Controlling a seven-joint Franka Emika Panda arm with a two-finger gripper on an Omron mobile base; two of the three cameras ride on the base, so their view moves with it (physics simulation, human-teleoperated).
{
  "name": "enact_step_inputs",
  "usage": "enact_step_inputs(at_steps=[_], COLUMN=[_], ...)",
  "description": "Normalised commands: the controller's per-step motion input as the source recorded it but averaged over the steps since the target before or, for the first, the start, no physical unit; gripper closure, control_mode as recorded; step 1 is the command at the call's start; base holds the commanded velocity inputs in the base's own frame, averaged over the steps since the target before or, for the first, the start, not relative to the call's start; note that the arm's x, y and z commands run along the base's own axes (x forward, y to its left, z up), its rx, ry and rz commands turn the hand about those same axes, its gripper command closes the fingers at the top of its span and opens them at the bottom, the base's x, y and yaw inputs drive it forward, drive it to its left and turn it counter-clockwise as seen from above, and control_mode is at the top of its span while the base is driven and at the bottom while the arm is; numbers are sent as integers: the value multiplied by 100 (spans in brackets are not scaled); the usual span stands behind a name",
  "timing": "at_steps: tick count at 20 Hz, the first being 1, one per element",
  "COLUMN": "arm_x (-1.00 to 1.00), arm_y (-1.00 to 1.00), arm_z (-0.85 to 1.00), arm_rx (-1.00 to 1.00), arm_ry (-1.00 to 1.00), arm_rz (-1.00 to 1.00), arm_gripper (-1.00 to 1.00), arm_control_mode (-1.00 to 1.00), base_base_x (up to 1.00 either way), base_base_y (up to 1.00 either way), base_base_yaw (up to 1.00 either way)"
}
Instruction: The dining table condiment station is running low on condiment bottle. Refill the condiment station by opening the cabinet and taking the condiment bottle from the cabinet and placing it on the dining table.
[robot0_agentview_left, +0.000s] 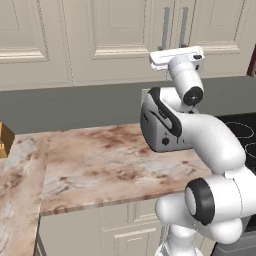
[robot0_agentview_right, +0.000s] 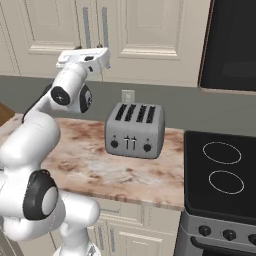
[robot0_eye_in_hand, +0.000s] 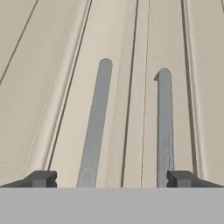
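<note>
Dark square fingertips, jaws spread wide, smooth silver bar handles, cream raised-panel cabinet.

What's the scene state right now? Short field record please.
gripper: open, nothing held, raised at the handles
cabinet: tall cream raised-panel cabinet, both doors closed
handles: two long vertical silver bar handles, side by side, untouched
counter: reddish-veined marble counter
toaster: silver four-slot toaster, upright on the counter, beside the black stovetop
</note>
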Motion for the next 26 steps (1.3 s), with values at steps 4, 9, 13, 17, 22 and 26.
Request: enact_step_inputs(at_steps=[4,9,13,17,22,26], arm_x=[51,42,45,40,15,0], arm_y=[23,24,3,0,0,0], arm_z=[0,0,0,0,0,0], arm_rx=[0,0,0,0,0,0], arm_ry=[0,0,0,0,0,0], arm_rz=[-1,0,0,0,0,0], arm_gripper=[-100,-100,-100,-100,100,100], arm_control_mode=[-100,-100,-100,-100,-100,-100], base_base_x=[0,0,0,0,0,0], base_base_y=[0,0,0,0,0,0], base_base_yaw=[0,0,0,0,0,0])
